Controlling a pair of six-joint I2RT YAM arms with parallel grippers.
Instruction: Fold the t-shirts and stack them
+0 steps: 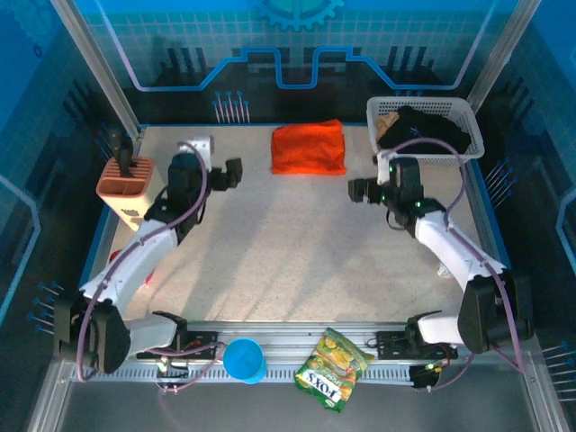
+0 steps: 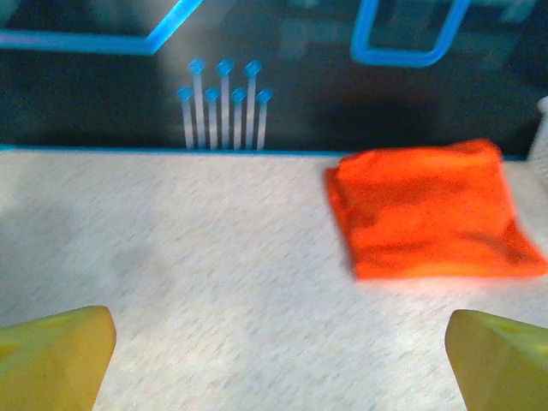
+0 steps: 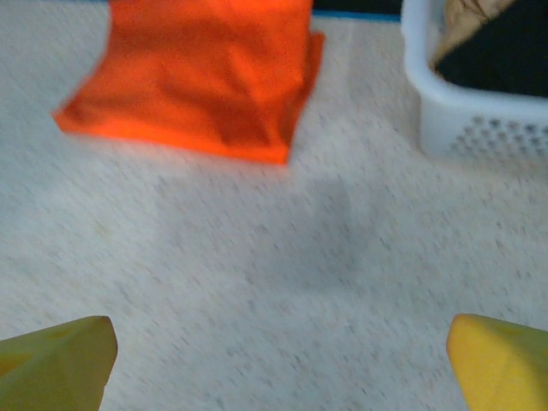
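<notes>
My left pincer (image 2: 276,355): fingers spread wide over the bare speckled tabletop (image 1: 270,256).
My right pincer (image 3: 278,355): spread wide too, near the white plastic basket (image 1: 430,103).
Folded bright orange cloth t-shirt (image 1: 309,148): flat at the far edge, ahead of both pincers.
Black cloth t-shirt (image 1: 427,128): heaped in the basket.
Near rail: round blue cup (image 1: 244,360), green-yellow snack bag (image 1: 333,369).
Left side: terracotta tool holder (image 1: 126,184).

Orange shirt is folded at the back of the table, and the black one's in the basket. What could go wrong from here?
1. The black shirt lies bunched in the basket beside a tan item. Lifting it may tip the basket or drag that item out.
2. The orange shirt sits near the basket, so a swinging black shirt could brush it and loosen its fold.
</notes>
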